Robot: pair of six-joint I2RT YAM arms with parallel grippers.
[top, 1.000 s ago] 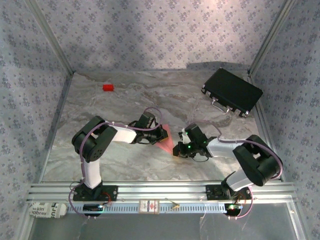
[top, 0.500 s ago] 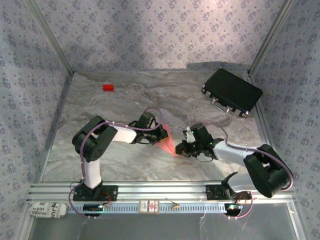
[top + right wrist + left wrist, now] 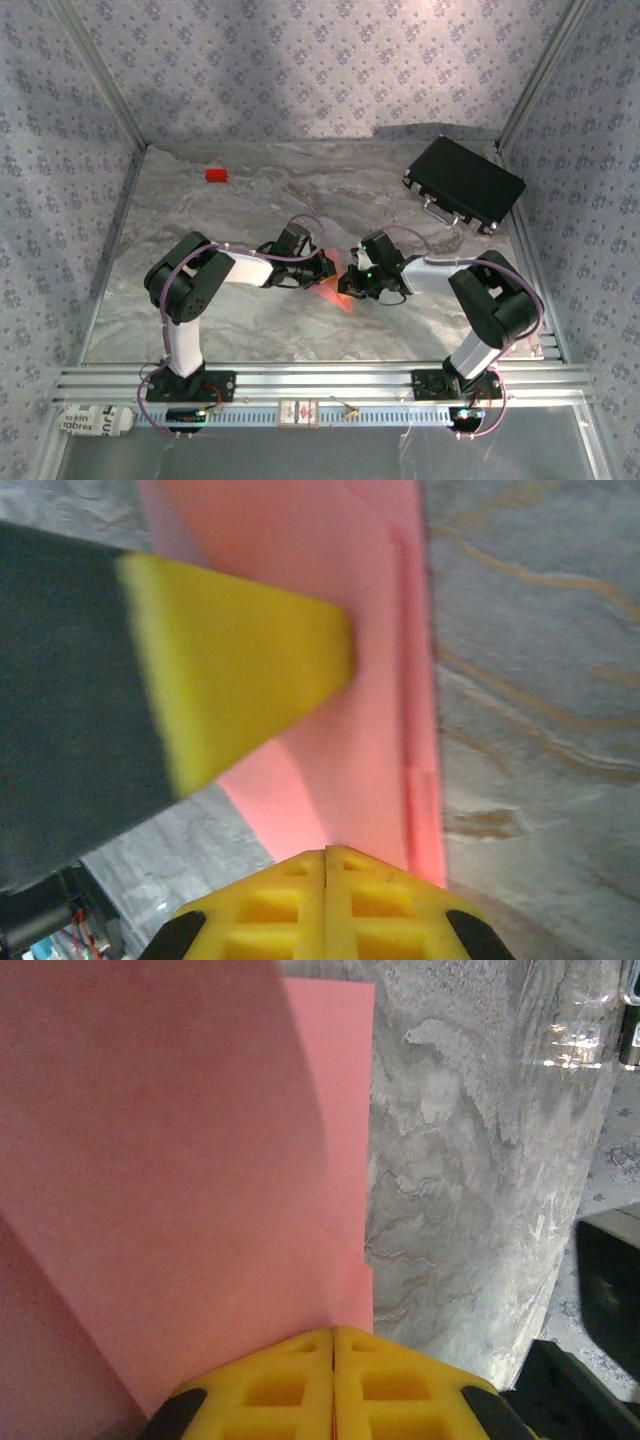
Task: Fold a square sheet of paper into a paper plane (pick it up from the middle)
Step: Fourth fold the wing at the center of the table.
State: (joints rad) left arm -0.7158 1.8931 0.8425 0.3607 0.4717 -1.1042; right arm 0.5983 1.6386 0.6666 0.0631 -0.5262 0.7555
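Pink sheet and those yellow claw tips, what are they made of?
The pink sheet looks like thin matte paper: flat, with straight edges and a crisp fold. The yellow claw tips look like matte foam or soft rubber, moulded with square hollows; I can't tell which.

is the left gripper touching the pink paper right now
Touching. In the left wrist view the left gripper has its jaws shut on the pink paper, and the sheet runs straight into the seam between them.
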